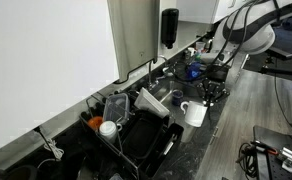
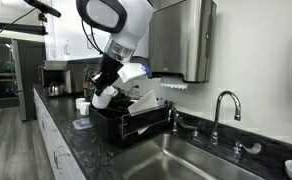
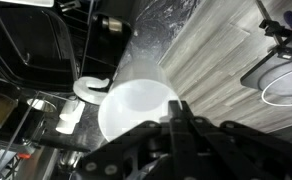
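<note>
- The dark speckled stone worktop (image 1: 214, 128) runs along a white wall, with a steel sink (image 2: 186, 160) set into it.
- A black wire dish rack (image 1: 136, 135) stands on the worktop, between the sink and the mug.
- The white ceramic mug with a curved handle (image 3: 134, 110) hangs from the tool above the worktop, just beside the rack.
- The tool (image 3: 176, 120) hangs over the mug's rim on the side away from the handle. Its fingers are pressed together. They hold the rim.
</note>
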